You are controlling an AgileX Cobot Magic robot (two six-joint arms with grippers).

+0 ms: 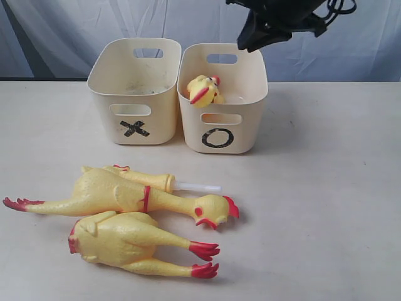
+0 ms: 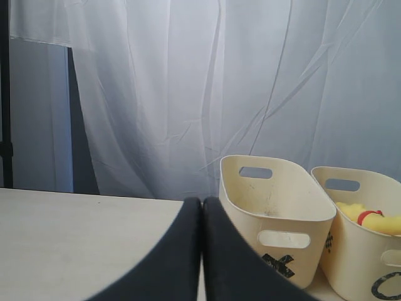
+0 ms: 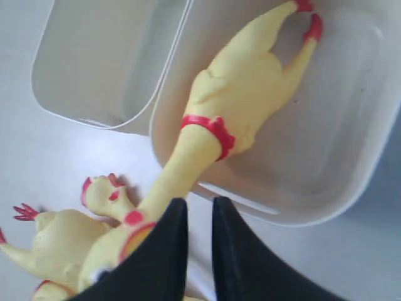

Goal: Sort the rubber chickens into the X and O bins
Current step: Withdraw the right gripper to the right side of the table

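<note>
Two cream tubs stand side by side near the far edge of the bench (image 1: 326, 207), roughly midway along it. The X bin (image 1: 161, 119) is on the side toward the left edge and the O bin (image 1: 244, 125) toward the right, both with their black marks facing the near edge. A rubber chicken (image 1: 203, 89) lies in the O bin. Its body and red feet are down inside, and its neck runs up over the rim at the corner nearest the X bin, so the head pokes out past the rim.

The right tool (image 1: 247, 42) hangs in the air above the O bin, well clear of it. Through its wrist camera the two black fingers (image 3: 169, 251) stand a narrow slit apart with nothing between them, so it is released and holds nothing. The left tool (image 2: 201, 202) shows only in its own wrist camera. Its fingers are pressed flat together, clenched on nothing, over bare bench with both bins further off.

Three more chickens lie toward the near edge, left of the middle. The long chicken (image 1: 119, 191) stretches along the bench with its feet toward the left edge and its head and red comb toward the right. On its far side, right against it, lies the small chicken (image 1: 147, 179), whose white tube (image 1: 199, 187) sticks out toward the right edge. On its near side lies the third chicken (image 1: 122, 241), close against it, red feet pointing toward the right edge. A white curtain (image 1: 75, 25) hangs beyond the far edge.
</note>
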